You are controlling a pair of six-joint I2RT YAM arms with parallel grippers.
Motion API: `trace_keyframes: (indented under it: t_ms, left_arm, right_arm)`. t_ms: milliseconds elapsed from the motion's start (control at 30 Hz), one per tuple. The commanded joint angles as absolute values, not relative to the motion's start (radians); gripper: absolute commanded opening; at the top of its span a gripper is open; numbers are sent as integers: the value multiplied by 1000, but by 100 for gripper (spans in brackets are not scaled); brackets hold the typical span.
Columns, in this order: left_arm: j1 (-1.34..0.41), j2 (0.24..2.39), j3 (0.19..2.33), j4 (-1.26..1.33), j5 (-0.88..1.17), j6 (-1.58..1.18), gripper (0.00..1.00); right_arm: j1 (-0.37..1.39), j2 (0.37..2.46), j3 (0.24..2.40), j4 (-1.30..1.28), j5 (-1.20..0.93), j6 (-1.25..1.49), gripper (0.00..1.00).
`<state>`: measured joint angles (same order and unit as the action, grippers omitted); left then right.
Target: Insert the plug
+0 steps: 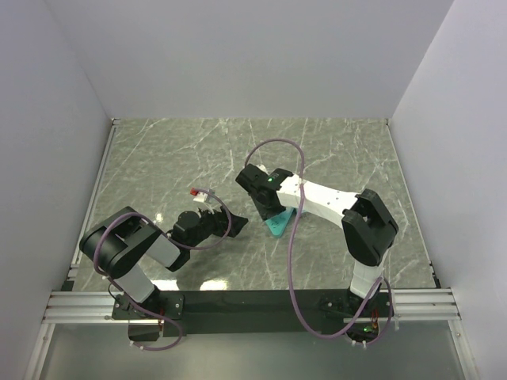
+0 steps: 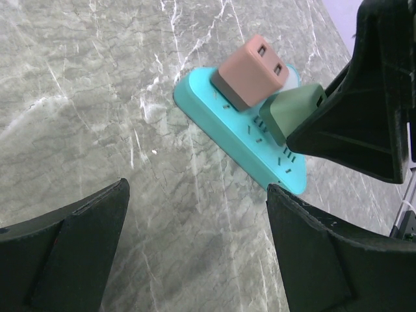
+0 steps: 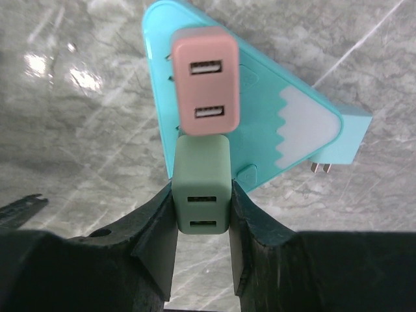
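A teal triangular power strip lies on the marble table; it also shows in the top view and the left wrist view. A pink plug sits in it. My right gripper is shut on a green plug and holds it against the strip's face right next to the pink plug. The green plug looks slightly tilted. I cannot tell how deep it sits. My left gripper is open and empty, low over the table just left of the strip.
A light-blue plug's metal prongs stick out at the strip's right corner. A small red and white connector shows by the left wrist. A purple cable loops over the right arm. White walls enclose the table.
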<state>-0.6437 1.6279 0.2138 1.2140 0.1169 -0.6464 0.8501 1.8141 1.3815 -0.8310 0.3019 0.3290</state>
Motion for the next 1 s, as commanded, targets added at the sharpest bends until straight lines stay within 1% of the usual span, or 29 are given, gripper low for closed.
trace_keyframes:
  t_ms: [0, 300, 667, 967]
  left_arm:
    - [-640, 1618, 227, 1256, 132, -626, 92]
    - [-640, 1618, 227, 1253, 133, -623, 92]
    - [-640, 1589, 218, 1223, 117, -609, 92]
    - [-640, 1601, 219, 1226, 132, -607, 92]
  right_arm:
    - [844, 1802, 1370, -887, 307, 342, 14]
    - [841, 1813, 1350, -873, 305, 345, 14]
    - [818, 1852, 1376, -835, 345, 316, 13]
    - [795, 1893, 1407, -821, 322, 292, 11]
